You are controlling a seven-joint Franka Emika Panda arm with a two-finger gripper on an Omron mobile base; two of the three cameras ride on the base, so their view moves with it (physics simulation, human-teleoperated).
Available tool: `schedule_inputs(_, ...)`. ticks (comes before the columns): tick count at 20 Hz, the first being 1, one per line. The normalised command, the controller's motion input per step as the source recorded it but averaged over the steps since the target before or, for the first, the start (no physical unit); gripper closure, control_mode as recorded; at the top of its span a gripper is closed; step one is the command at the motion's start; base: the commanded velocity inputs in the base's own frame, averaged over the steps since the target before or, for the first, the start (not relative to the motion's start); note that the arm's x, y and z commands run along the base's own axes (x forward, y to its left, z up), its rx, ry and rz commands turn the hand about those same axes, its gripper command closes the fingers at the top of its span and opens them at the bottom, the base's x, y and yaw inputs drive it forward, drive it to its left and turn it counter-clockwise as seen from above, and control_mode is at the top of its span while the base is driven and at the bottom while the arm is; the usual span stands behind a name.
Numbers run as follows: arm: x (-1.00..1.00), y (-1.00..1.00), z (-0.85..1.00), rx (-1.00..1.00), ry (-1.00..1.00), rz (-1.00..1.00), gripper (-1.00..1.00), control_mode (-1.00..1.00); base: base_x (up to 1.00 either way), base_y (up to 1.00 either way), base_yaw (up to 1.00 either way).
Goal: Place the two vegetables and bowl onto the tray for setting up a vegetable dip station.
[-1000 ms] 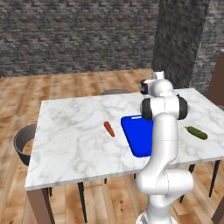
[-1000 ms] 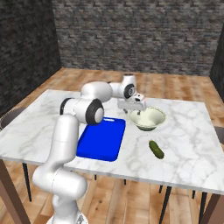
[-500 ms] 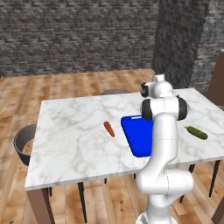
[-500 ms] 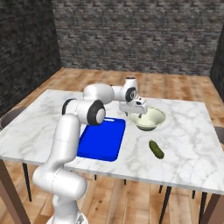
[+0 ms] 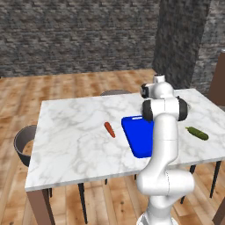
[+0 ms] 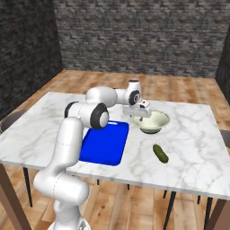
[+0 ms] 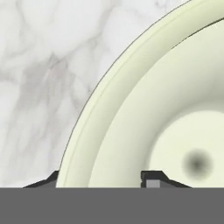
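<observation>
The cream-white bowl [image 6: 152, 121] stands on the marble table just right of the blue tray [image 6: 104, 143]. My gripper [image 6: 138, 114] reaches down onto its near-left rim. In the hand view the bowl [image 7: 131, 109] takes up the right side, and my gripper [image 7: 103, 181] straddles the rim: one fingertip [image 7: 152, 178] is inside, the other outside against the wall. The jaws are still open around the rim. The green cucumber [image 6: 160, 153] lies in front of the bowl, toward the table edge. The orange carrot [image 5: 109, 129] lies left of the tray [image 5: 138, 136], which is bare.
The marble table [image 5: 74, 132] has wide free surface left of the carrot. A dark round chair seat [image 5: 24, 145] sits at the table's left end and another chair [image 5: 115, 92] behind the far edge. Stone walls stand well back.
The arm has moved down with open jaws to the bowl's rim. The bowl, carrot and cucumber have stayed where they were.
</observation>
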Motion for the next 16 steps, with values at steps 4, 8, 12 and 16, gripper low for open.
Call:
schedule_inputs(4, 0.03, 0.24, 0.18, -0.05, 0.02, 0.00, 1.00, -1.00, 0.00, 0.00, 0.00)
schedule_inputs(8, -0.01, 0.43, 0.65, -0.20, 0.00, 0.00, 1.00, -1.00, 0.00, 0.00, 0.00)
schedule_inputs(12, -0.07, 0.43, 0.71, -0.22, 0.00, 0.00, 1.00, -1.00, 0.00, 0.00, 0.00)
schedule_inputs(16, -0.08, 0.44, 0.60, -0.21, 0.00, 0.00, 1.00, -1.00, 0.00, 0.00, 0.00)
